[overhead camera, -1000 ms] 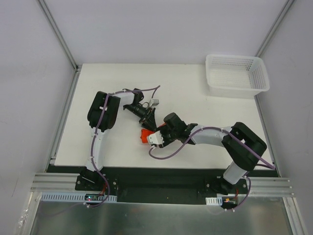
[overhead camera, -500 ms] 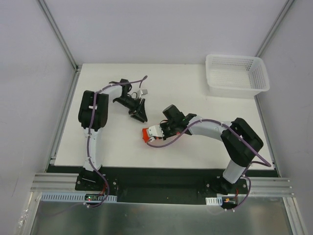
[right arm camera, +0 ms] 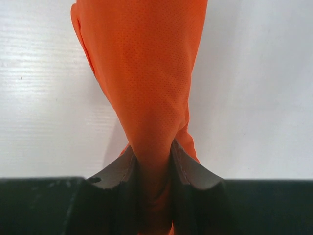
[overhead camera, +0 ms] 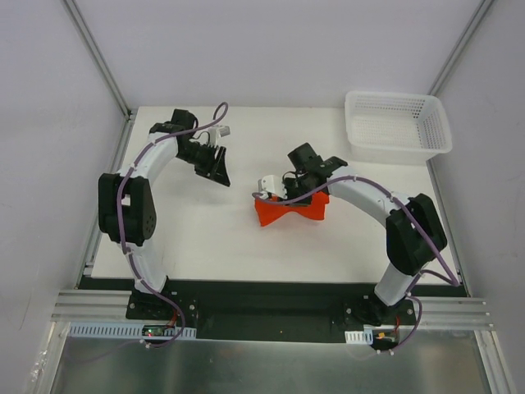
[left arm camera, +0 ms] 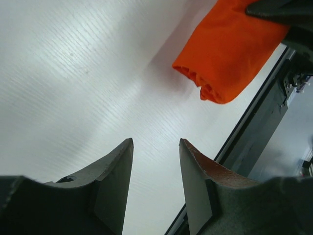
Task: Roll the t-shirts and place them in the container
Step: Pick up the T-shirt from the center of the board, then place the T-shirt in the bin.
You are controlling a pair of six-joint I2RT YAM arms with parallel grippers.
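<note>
Both my arms have swung since a second ago: my left claw (overhead camera: 221, 174) has pulled back toward the far left of the surface (overhead camera: 189, 238), and my right claw (overhead camera: 283, 194) has carried the t-shirt (overhead camera: 291, 212) out to the middle, where far more of it shows.

Top view now: the orange-red cloth spreads in a pinched bow-tie shape under the right claw, well apart from the left claw. The white mesh basket (overhead camera: 397, 150) sits at the far right corner, apart from everything else.

Left wrist view: my left claw is released, its fingers spread with bare white surface between them and nothing in its grip. Up ahead is a bunched end of the t-shirt, layers showing at its edge, a shadow beside it. Whether it touches the surface, I cannot tell.

Right wrist view: clenched! The two fingers of my right claw pinch a gathered fold of the t-shirt, and the fabric widens beyond the fingertips over the white surface.
</note>
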